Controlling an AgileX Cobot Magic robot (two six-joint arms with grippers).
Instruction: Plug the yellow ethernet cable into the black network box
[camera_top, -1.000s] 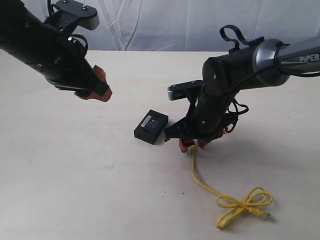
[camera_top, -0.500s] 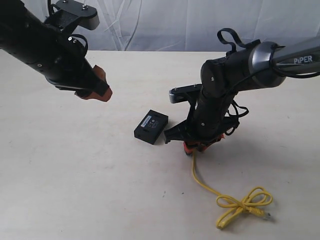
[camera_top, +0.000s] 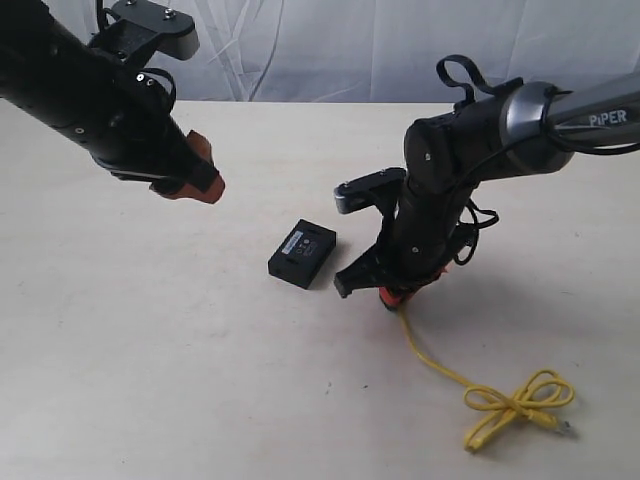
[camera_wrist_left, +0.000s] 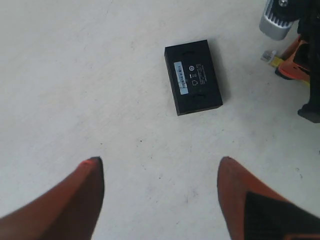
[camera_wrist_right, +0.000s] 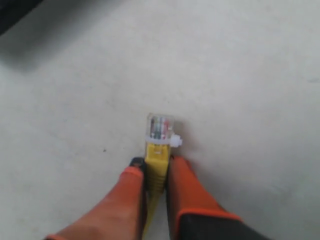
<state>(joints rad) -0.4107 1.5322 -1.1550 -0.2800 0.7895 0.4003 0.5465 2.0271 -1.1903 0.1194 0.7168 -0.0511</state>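
The black network box (camera_top: 302, 253) lies flat on the table, pale label up; the left wrist view shows it too (camera_wrist_left: 192, 76). My right gripper (camera_top: 393, 294) sits just right of the box, shut on the yellow ethernet cable (camera_top: 440, 365) right behind its clear plug (camera_wrist_right: 160, 127). The plug sticks out past the fingertips (camera_wrist_right: 132, 175), close over the table. The cable trails off to its looped bundle (camera_top: 518, 405) at the front right. High up on the left, my left gripper (camera_top: 190, 183) hangs open and empty (camera_wrist_left: 160, 167), well short of the box.
The pale table (camera_top: 150, 350) spreads around the box, with a white curtain (camera_top: 330, 50) behind its far edge. From the left wrist view, the right arm's silver camera housing (camera_wrist_left: 276, 22) and the cable's plug (camera_wrist_left: 268, 56) show beside the box.
The right gripper has turned and shifted slightly right with the plug, dragging the cable's looped bundle to the right across the table. The left arm and the box have not moved.
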